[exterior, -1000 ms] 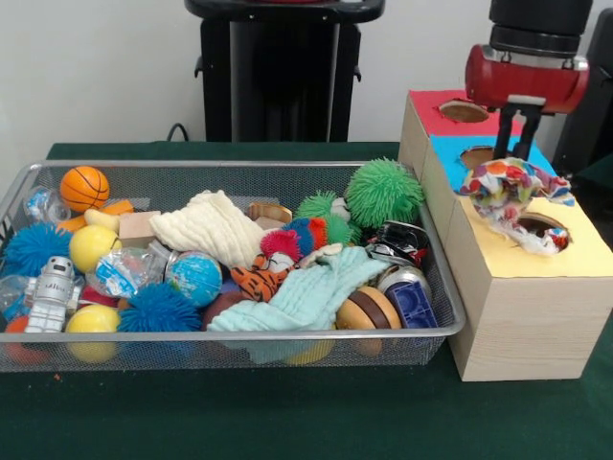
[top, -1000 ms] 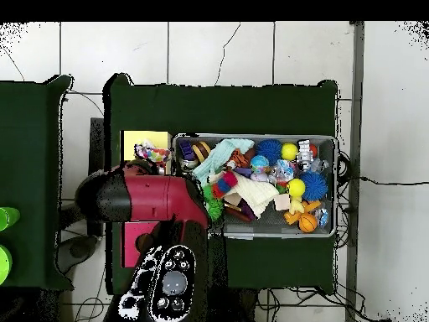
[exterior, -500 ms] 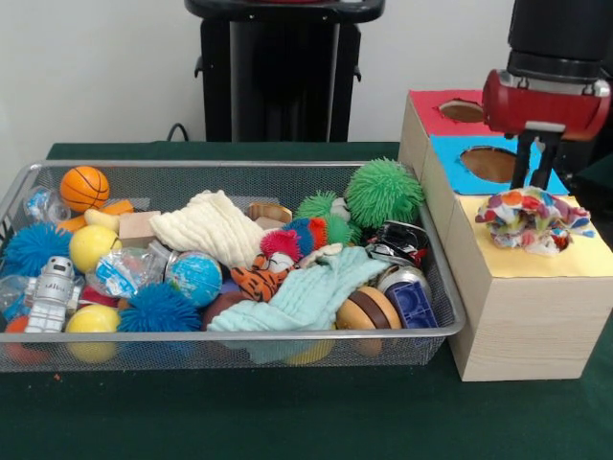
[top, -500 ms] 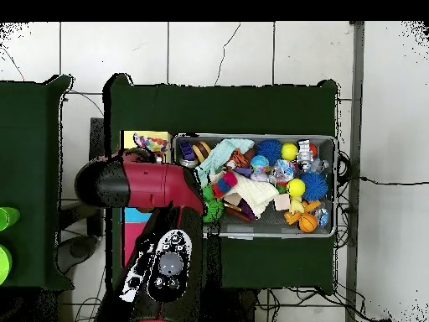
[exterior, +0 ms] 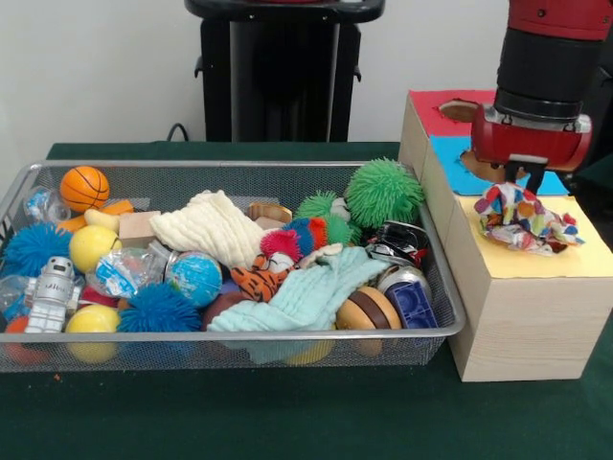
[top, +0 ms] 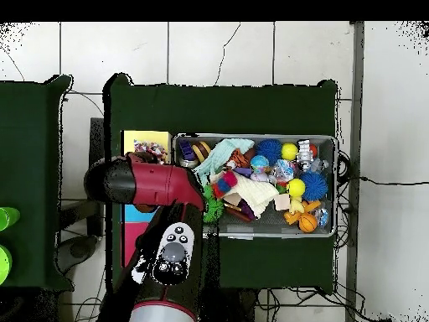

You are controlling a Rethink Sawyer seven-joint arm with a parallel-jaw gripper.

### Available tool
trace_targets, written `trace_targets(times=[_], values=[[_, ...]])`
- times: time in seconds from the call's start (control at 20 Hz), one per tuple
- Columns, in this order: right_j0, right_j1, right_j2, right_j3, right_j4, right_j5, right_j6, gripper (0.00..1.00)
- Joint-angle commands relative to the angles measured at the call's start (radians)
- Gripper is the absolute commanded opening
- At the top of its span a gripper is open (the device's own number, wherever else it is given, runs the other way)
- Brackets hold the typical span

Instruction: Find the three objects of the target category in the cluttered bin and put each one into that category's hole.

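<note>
The tool (exterior: pixel 525 182) has sunk lower than half a second ago, its tips now buried in the multicoloured cloth (exterior: pixel 523 218) directly beneath, on the box's yellow panel (exterior: pixel 584 257); grip undeterminable.

cloth (exterior: pixel 522 218) on box (exterior: pixel 536 316), bin (exterior: pixel 230 355) beside box

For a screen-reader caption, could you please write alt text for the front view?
A red robot gripper presses down on a multicoloured cloth bunched on the yellow section of a wooden box. Beside it, a wire mesh bin holds balls, cloths and toys on a green table.
</note>
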Motion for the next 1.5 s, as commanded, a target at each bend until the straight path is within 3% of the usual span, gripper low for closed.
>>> trace_targets(times=[0.05, 0.3, 0.5, 0.6, 0.85, 1.1, 1.2, 1.4, 1.45, 1.5], values=[[-0.074, 0.183, 0.123, 0.107, 0.083, 0.007, 0.254, 0.00], [-0.131, 0.215, 0.232, 0.148, 0.119, -0.170, 0.226, 0.00], [-0.154, 0.275, 0.290, 0.107, 0.104, -0.332, 0.241, 0.00], [-0.135, 0.254, 0.281, 0.109, 0.138, -0.299, 0.274, 0.00], [-0.056, 0.199, 0.201, 0.126, 0.230, -0.058, 0.345, 0.00], [-0.001, 0.163, 0.132, 0.178, 0.221, 0.117, 0.324, 0.00], [0.001, 0.153, 0.129, 0.213, 0.210, 0.108, 0.293, 0.00], [-0.008, 0.170, 0.141, 0.252, 0.193, -0.005, 0.240, 0.00], [0.000, 0.173, 0.133, 0.254, 0.190, -0.016, 0.242, 1.00], [0.002, 0.172, 0.130, 0.253, 0.187, -0.008, 0.239, 1.00]])
